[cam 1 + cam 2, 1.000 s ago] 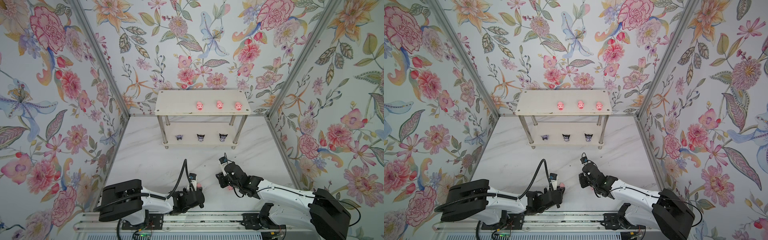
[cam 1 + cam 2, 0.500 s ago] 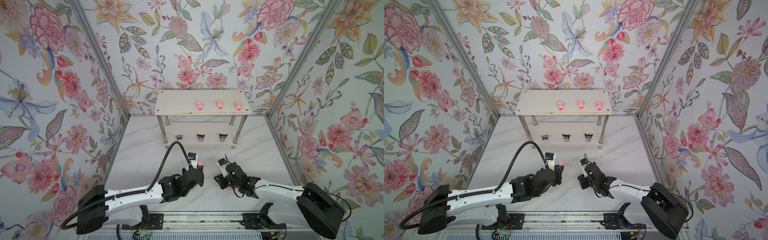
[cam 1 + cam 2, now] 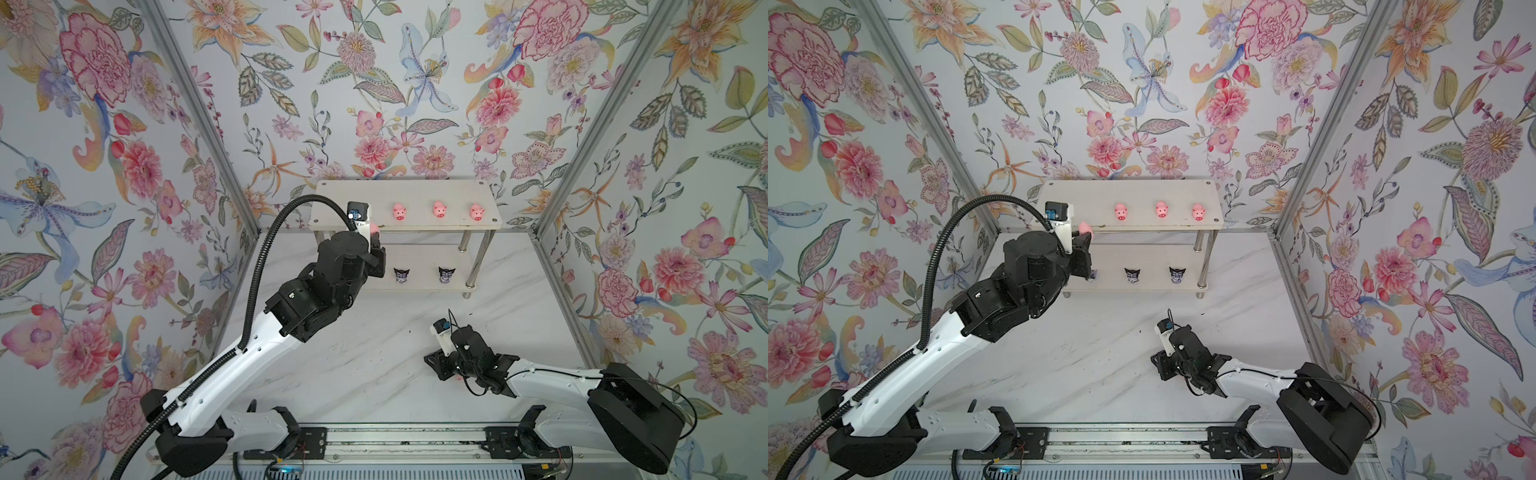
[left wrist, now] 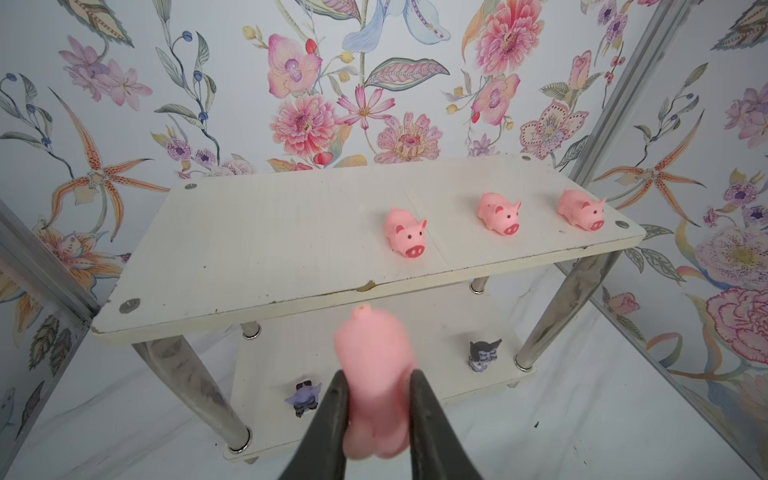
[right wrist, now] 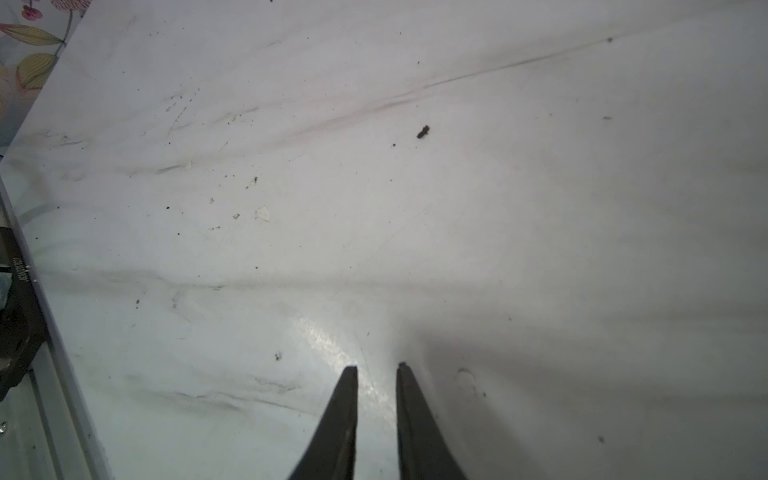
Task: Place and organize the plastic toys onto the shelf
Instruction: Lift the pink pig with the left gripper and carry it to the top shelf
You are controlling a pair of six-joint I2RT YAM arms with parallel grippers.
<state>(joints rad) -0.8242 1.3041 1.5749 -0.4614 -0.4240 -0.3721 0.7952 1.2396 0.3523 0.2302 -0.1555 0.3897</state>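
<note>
Marble surface (image 3: 374, 340) with the shelf (image 3: 415, 189) against the back wall. Left gripper (image 4: 378, 376), clamped on a pig (image 4: 372, 345), holds it at the top board's front edge, left of three standing pigs (image 3: 439, 209). Right gripper (image 5: 377, 365) is low over the surface, jaws narrowly apart with nothing between them. Figurines (image 3: 401, 276) stand on the lower board.

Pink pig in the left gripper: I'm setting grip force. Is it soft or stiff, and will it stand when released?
Probably soft: the small pink plastic pig looks slightly pinched where the left gripper clamps it. It should stand: three matching pigs sit upright on the white shelf top.
</note>
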